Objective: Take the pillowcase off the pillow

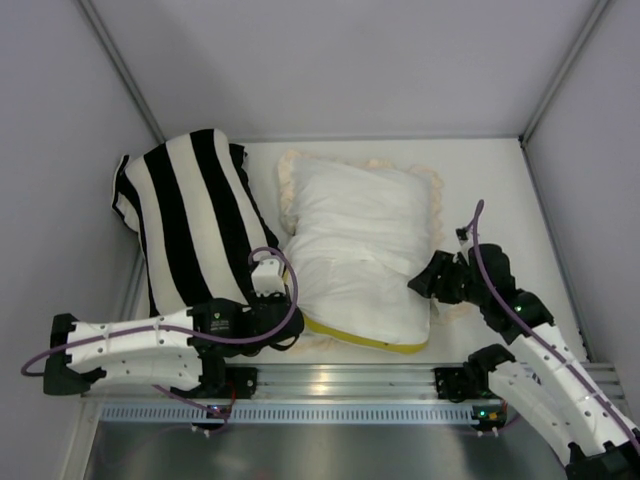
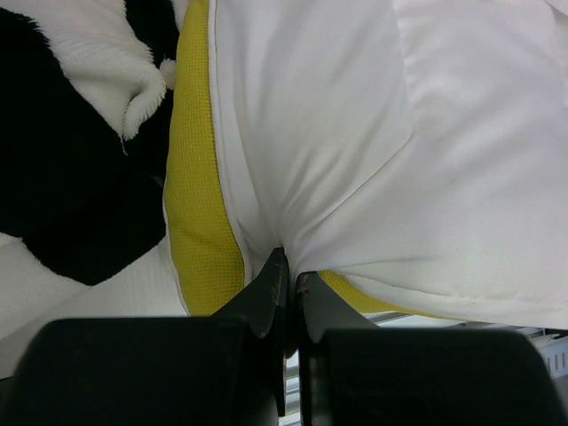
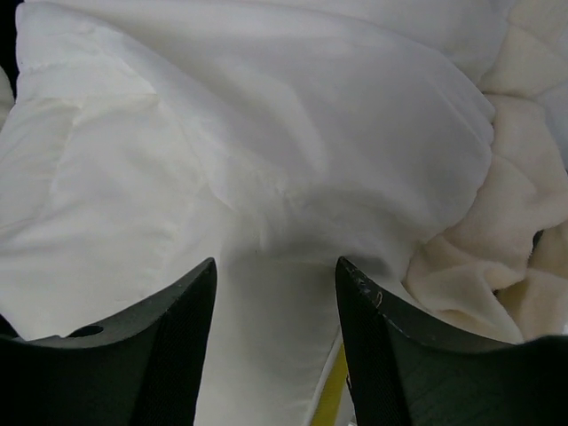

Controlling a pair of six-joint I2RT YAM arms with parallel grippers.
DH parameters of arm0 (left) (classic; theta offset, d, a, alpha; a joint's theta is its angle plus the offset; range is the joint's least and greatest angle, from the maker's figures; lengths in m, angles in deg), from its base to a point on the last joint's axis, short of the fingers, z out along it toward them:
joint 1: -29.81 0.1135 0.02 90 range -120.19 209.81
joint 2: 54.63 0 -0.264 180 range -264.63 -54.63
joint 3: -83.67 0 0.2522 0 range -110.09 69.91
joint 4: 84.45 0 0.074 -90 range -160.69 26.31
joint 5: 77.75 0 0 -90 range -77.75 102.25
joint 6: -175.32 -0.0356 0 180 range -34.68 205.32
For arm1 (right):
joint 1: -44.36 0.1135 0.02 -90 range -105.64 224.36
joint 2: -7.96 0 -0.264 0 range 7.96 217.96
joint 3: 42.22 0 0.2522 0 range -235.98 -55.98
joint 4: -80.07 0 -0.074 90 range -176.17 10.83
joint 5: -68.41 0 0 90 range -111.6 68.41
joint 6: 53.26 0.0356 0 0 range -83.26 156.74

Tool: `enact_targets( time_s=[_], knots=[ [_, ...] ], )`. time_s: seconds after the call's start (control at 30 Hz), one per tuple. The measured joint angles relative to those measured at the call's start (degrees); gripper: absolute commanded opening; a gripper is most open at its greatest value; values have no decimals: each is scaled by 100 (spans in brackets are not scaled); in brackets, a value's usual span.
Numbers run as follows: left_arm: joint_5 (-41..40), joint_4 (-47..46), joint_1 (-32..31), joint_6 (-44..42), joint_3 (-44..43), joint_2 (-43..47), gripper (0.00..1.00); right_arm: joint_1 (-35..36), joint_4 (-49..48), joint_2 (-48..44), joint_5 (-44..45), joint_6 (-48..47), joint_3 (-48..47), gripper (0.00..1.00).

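The plump white pillow (image 1: 360, 250) lies mid-table, its yellow band (image 1: 365, 342) along the near edge. The pillowcase shows as a cream ruffled frill (image 1: 290, 175) round the pillow's far and right sides and seems to lie under it. In the right wrist view the frill (image 3: 501, 266) is bunched to the right. My left gripper (image 1: 290, 318) is at the pillow's near-left corner. Its jaws (image 2: 291, 266) are shut, pinching white pillow fabric (image 2: 399, 133) beside the yellow band (image 2: 200, 204). My right gripper (image 1: 420, 283) is open at the pillow's right side, straddling a fold of pillow fabric (image 3: 222, 133).
A black-and-white striped cushion (image 1: 190, 220) leans against the left wall, touching the pillow's left side; its fuzzy cover (image 2: 62, 177) fills the left of the left wrist view. A metal rail (image 1: 340, 385) runs along the near edge. Grey walls enclose the table.
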Motion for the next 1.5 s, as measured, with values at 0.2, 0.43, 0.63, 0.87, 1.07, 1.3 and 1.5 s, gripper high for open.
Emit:
enact_targets(
  time_s=[0.2, 0.43, 0.63, 0.87, 1.07, 1.3, 1.5],
  knots=[
    [44, 0, 0, 15, 0, -15, 0, 0, -581, 811, 98, 221, 225, 54],
    [83, -22, 0, 24, 0, -13, 0, 13, -1292, 2415, 723, 376, -55, 53],
    [83, -22, 0, 61, 13, 96, 0, -63, -1552, 3628, 1471, 376, -1182, 54],
    [90, -70, 0, 175, 181, 505, 0, -896, -1705, 5042, 1419, 428, -2020, 52],
    [146, -50, 0, 181, 199, 511, 0, -1971, -1851, 6437, 1252, 417, -2876, 52],
    [170, -44, 0, 157, 190, 343, 0, -1904, -1790, 6688, 1158, 258, -3473, 52],
    [173, -37, 0, 92, 46, -39, 0, -1303, -1633, 4594, 1399, 59, -2350, 53]
  ],
)
